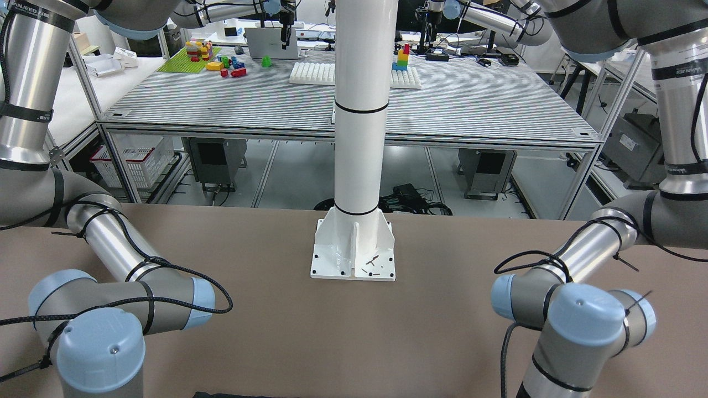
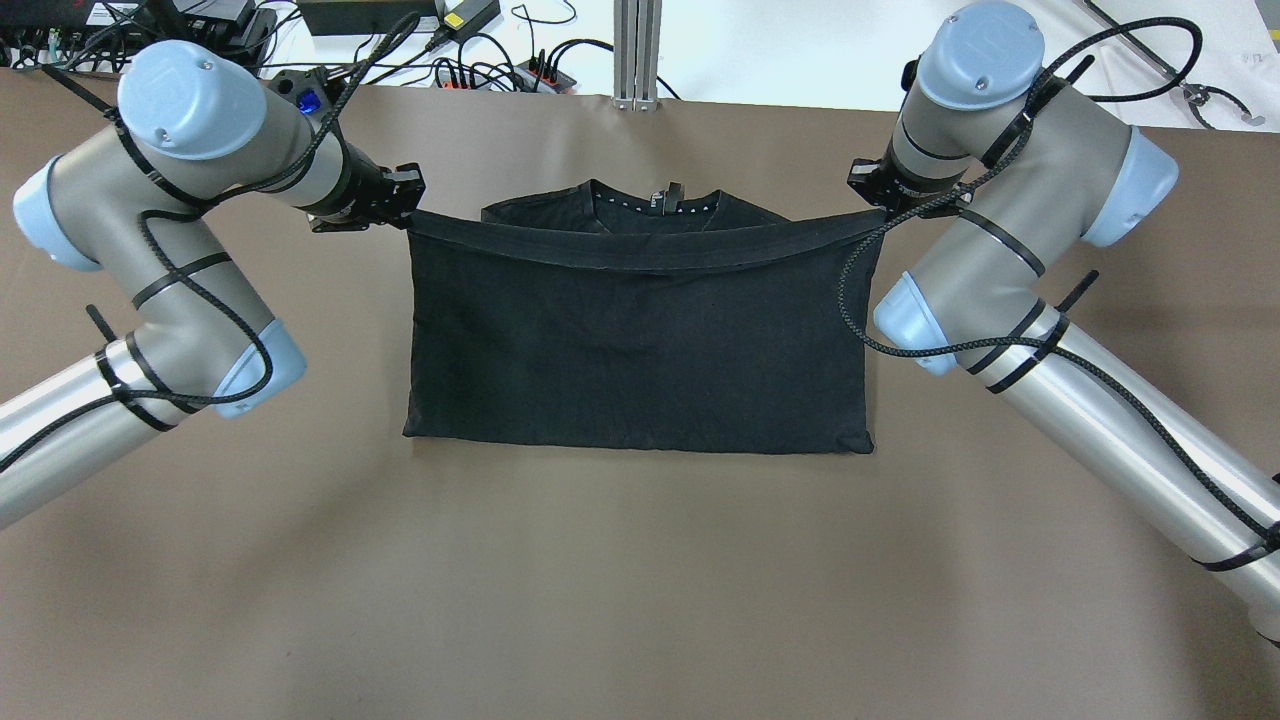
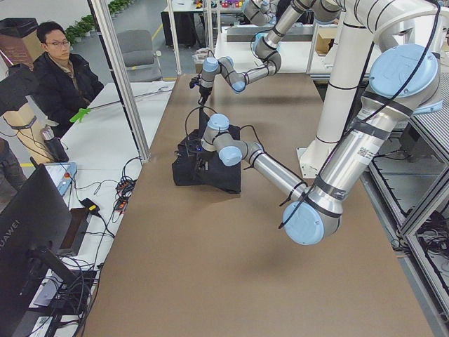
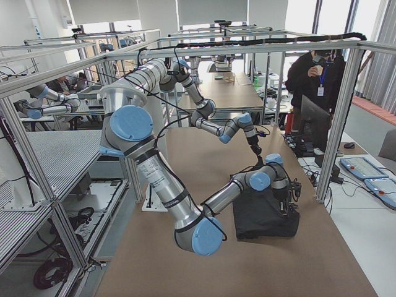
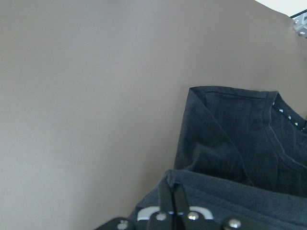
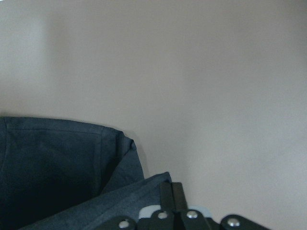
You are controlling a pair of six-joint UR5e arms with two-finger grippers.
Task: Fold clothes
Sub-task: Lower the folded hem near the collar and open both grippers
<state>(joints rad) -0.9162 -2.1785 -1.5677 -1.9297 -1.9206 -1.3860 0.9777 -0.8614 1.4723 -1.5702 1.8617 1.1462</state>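
Note:
The clothes [image 2: 640, 340] are one black garment lying as a wide rectangle at the middle of the brown table [image 2: 640, 580], neckline at the far side. Its upper layer's far edge is raised and stretched between my two grippers. My left gripper [image 2: 405, 207] is shut on the far-left corner, and my right gripper [image 2: 872, 195] is shut on the far-right corner. In the left wrist view the closed fingers [image 5: 173, 203] pinch the cloth edge [image 5: 230, 201], with the collar layer [image 5: 235, 134] below. The right wrist view shows closed fingers [image 6: 171, 199] on the other corner [image 6: 120, 201].
Cables and power strips [image 2: 480, 60] line the table's far edge beside an aluminium post [image 2: 637, 50]. The white post's base plate [image 1: 354, 260] is bolted at the robot's side. One person [image 3: 63, 70] sits past the far edge and another [image 4: 315, 74] stands there by a monitor.

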